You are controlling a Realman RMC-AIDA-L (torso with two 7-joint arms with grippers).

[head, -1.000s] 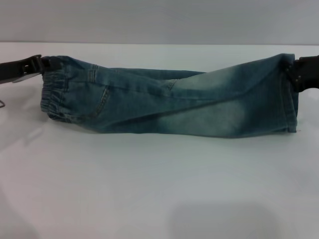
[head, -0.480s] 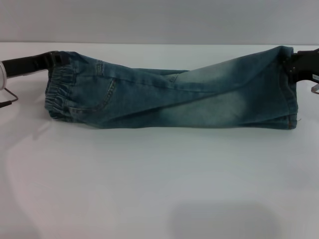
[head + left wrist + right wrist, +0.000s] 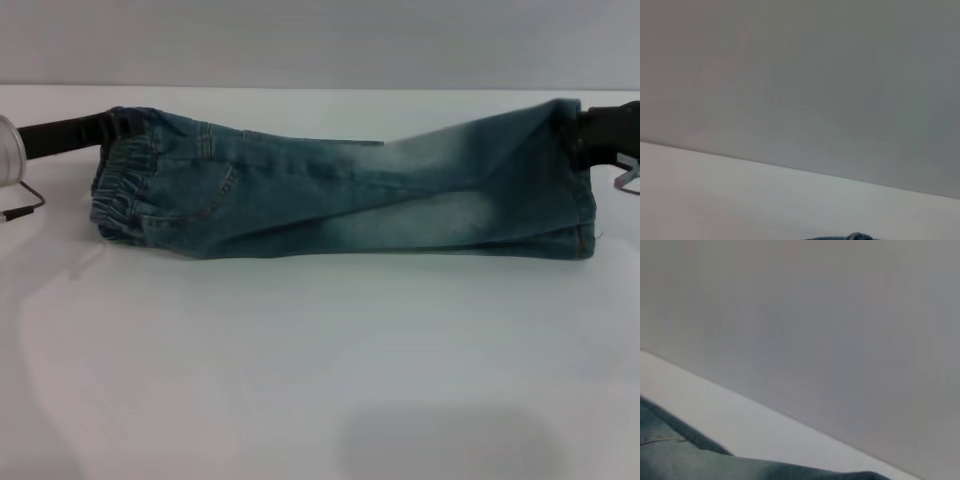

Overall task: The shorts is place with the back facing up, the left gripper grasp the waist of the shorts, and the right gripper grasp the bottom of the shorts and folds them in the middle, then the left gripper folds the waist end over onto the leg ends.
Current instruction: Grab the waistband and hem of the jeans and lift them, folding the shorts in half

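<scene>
Shorts (image 3: 350, 195): faded blue denim, folded lengthwise into a long band, stretched crosswise over the far half of the white desk (image 3: 320, 370). Lower edge resting on the desk; upper far edge raised at both ends. One patch pocket visible near the left end, stitched seam running along the middle.

Waist of the shorts (image 3: 120, 190): gathered elastic band at the left end, crinkled, upper corner lifted. Left tool (image 3: 112, 126): black, reaching in from the left edge, closed on that upper corner of the waist; thin cable loop hanging below its pale wrist.

Bottom of the shorts (image 3: 578, 185): wide stitched hems at the right end, stacked one on the other, upper corner lifted. Right tool (image 3: 578, 135): black, entering from the right edge, clamped on the top of the hems.

Left wrist view: grey wall (image 3: 800, 75) above the desk surface, only a sliver of dark denim at the frame edge. Right wrist view: a fold of the denim close to the lens, desk and wall beyond; own fingers not shown in either.
</scene>
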